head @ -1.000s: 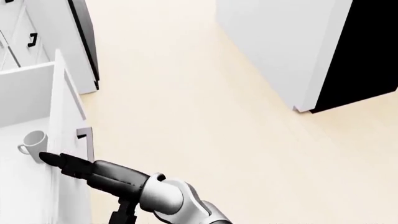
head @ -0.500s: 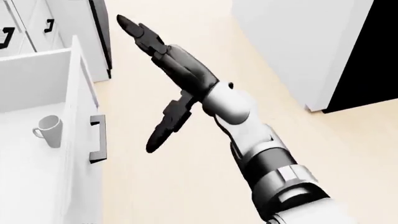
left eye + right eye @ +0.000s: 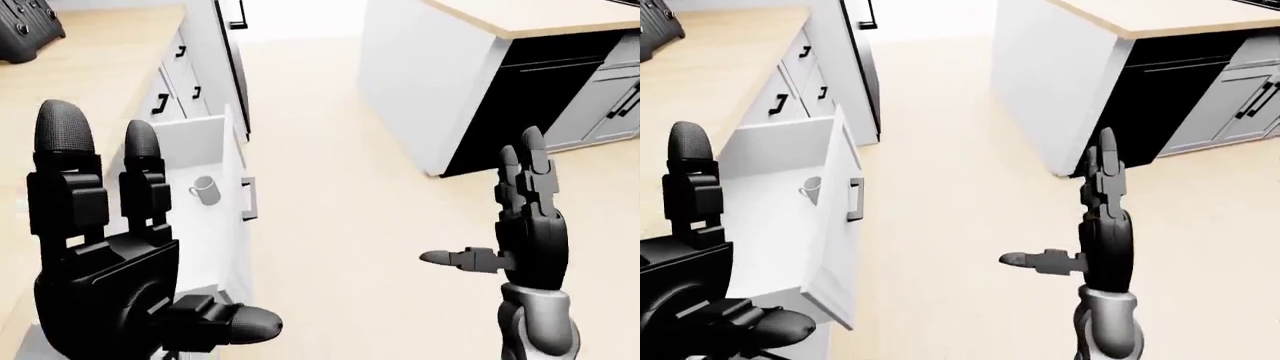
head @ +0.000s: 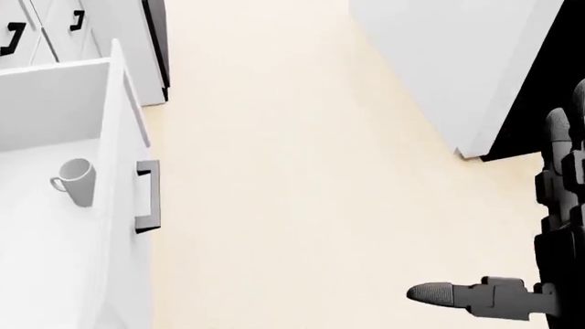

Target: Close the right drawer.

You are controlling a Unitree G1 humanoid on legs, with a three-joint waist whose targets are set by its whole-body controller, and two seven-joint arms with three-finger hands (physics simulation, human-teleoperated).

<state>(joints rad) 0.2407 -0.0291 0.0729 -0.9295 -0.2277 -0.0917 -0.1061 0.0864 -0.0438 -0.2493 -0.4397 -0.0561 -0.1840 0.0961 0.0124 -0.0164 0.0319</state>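
Note:
The right drawer (image 4: 123, 123) is a white one, pulled wide open at the left of the head view. Its dark bar handle (image 4: 146, 195) faces the floor aisle. A grey mug (image 4: 77, 181) stands inside it. My right hand (image 3: 487, 214) is open, fingers pointing up and thumb out to the left. It hangs over the floor well to the right of the drawer and touches nothing. My left hand (image 3: 135, 244) is open and empty, raised close to the camera at the lower left, and hides part of the drawer's near end.
A wood-topped counter (image 3: 90, 75) with closed drawers runs along the left, with a black appliance (image 3: 25, 30) at its top corner. A white island (image 3: 430, 82) with a dark opening (image 3: 530, 97) stands at the upper right. Beige floor (image 4: 293, 171) lies between them.
My right arm, which reached toward the drawer front a second ago, has swung up and away to the right; its hand now stands upright. The drawer stays open. The view has shifted slightly.

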